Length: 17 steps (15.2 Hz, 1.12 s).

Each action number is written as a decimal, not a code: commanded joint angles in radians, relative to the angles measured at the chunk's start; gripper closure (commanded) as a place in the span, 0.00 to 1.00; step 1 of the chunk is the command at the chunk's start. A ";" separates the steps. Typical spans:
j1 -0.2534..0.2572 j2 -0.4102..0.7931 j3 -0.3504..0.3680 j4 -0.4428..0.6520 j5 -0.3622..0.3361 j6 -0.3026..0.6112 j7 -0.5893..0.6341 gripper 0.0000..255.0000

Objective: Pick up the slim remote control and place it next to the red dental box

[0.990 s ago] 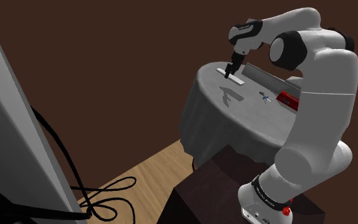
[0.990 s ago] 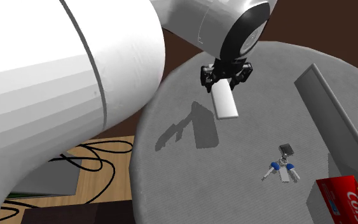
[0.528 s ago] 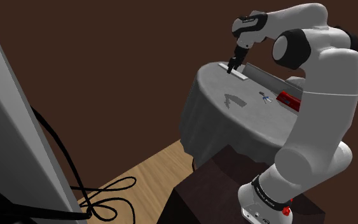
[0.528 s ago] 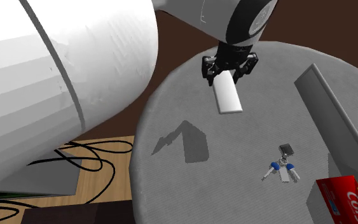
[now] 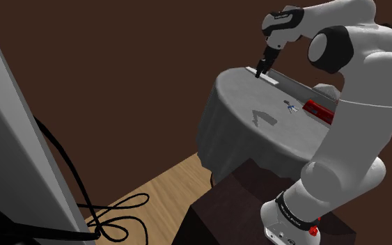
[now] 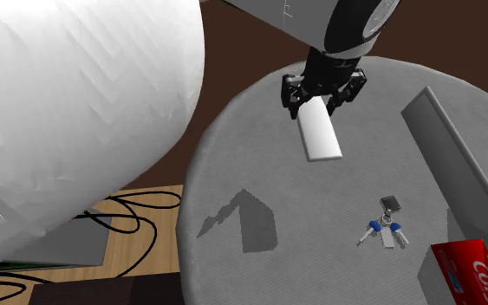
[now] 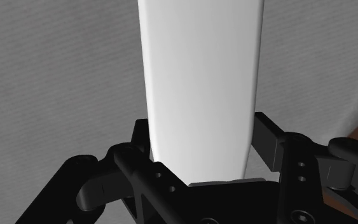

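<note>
Wrist view: we see the remote [image 7: 199, 83] set between the jaws of the gripper [image 7: 203, 143], one end clasped and the rest projecting forward. The jaws pinch its long edges. It is a plain white, slim, flat slab. We find it above the grey table [image 6: 233, 173], well apart from the red box [image 6: 471, 269] at the second exterior view's right.

The claw [image 6: 323, 97] has lifted the white remote [image 6: 320, 134] higher above the table [image 6: 259, 169]
</note>
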 commanded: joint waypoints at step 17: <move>-0.080 -0.458 -0.146 -0.583 -0.198 0.172 -0.203 1.00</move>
